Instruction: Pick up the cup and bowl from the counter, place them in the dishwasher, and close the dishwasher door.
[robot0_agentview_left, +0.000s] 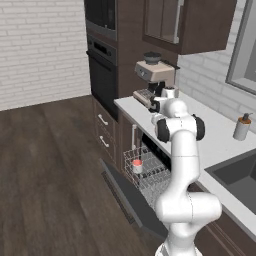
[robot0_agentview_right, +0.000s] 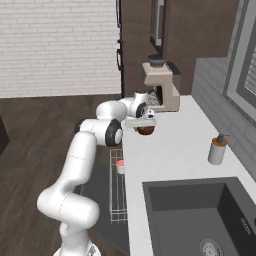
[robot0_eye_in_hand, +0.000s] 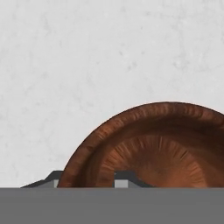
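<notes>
The dark reddish-brown bowl (robot0_agentview_right: 146, 131) sits on the pale counter (robot0_agentview_right: 175, 145) in front of the coffee machine. My gripper (robot0_agentview_right: 144, 124) is down on it from above. In the hand view the bowl (robot0_eye_in_hand: 166, 144) fills the lower right, and my gripper (robot0_eye_in_hand: 87, 179) straddles its near rim, one fingertip (robot0_eye_in_hand: 50, 178) outside and the other inside, both against the wall. The white cup (robot0_agentview_left: 137, 166) with its red top stands upright in the wire rack (robot0_agentview_left: 152, 175) of the dishwasher, also visible from the right base as the cup (robot0_agentview_right: 120, 166). The dishwasher door (robot0_agentview_left: 125, 197) lies dropped open.
A beige coffee machine (robot0_agentview_right: 161, 85) stands just behind the bowl. A grey soap dispenser (robot0_agentview_right: 217, 150) is by the wall, beside the dark sink (robot0_agentview_right: 200, 215). The black wall oven (robot0_agentview_left: 102, 65) rises left of the counter's end, over wooden floor.
</notes>
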